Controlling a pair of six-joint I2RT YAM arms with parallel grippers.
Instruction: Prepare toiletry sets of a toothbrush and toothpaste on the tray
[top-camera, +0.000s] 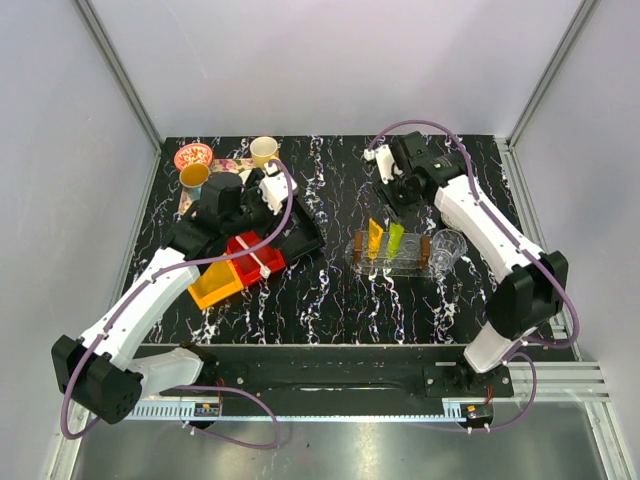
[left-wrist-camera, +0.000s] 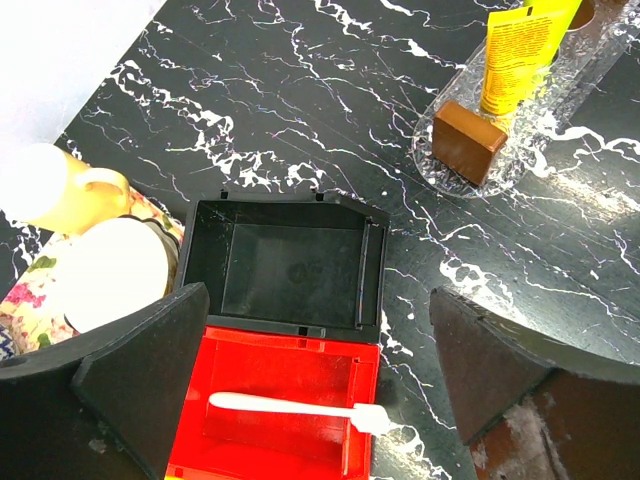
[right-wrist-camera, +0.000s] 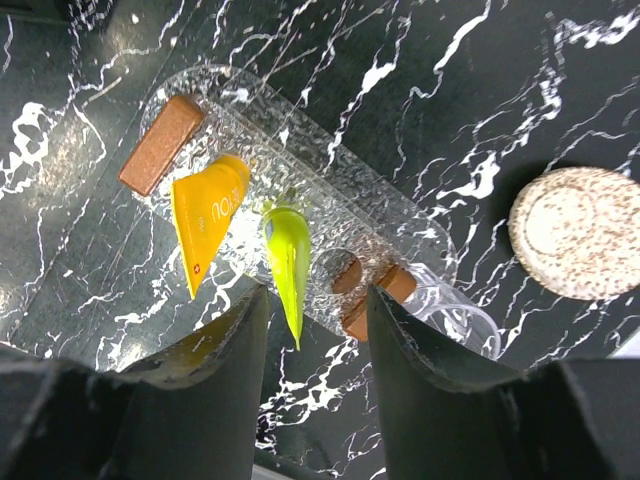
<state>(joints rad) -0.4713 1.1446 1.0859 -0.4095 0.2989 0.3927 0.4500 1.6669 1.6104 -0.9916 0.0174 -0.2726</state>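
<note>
The white toothbrush (left-wrist-camera: 300, 408) lies across the red bin (left-wrist-camera: 250, 370), with its head over the bin's right edge; it also shows in the top view (top-camera: 263, 259). My left gripper (left-wrist-camera: 318, 300) is open and empty, hovering above the red and black bins (top-camera: 268, 192). The orange-yellow toothpaste (right-wrist-camera: 205, 225) and the lime green toothpaste (right-wrist-camera: 288, 262) stand in the clear rack with brown ends (right-wrist-camera: 160, 145). The rack is seen mid-table in the top view (top-camera: 390, 262). My right gripper (right-wrist-camera: 316, 300) is open and empty above the rack (top-camera: 395, 185).
A black bin (left-wrist-camera: 290, 265) and an orange bin (top-camera: 215, 285) flank the red one. A floral tray with cups (top-camera: 222, 165) stands at the back left. A clear cup (top-camera: 447, 250) sits right of the rack. A beige speckled disc (right-wrist-camera: 575, 232) lies nearby.
</note>
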